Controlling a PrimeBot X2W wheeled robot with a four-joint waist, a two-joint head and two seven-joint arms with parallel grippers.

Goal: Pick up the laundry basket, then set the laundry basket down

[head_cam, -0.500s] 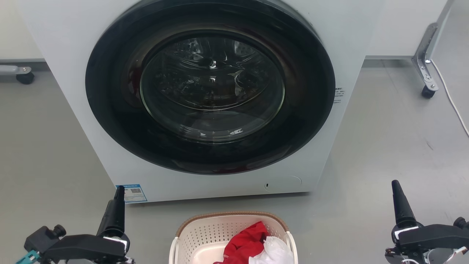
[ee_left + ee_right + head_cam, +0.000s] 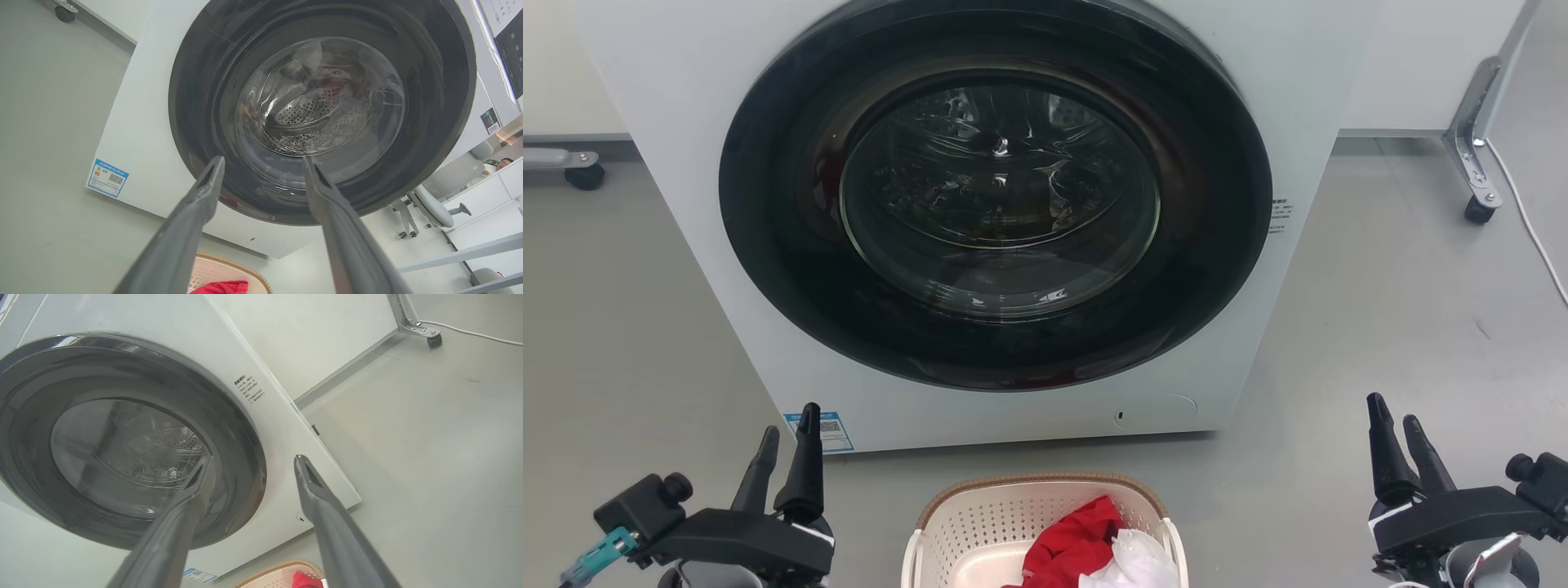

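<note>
The laundry basket sits between the left gripper and right gripper, both spread open, nearer the left one.

Printed marks on the front of the washing machine.
A blue label with a QR code sits on the panel's lower corner, just beside the fingertips of the left gripper; its small print cannot be read. A block of dark small print stands on the panel above the fingertips of the right gripper, too fine to read.
</note>
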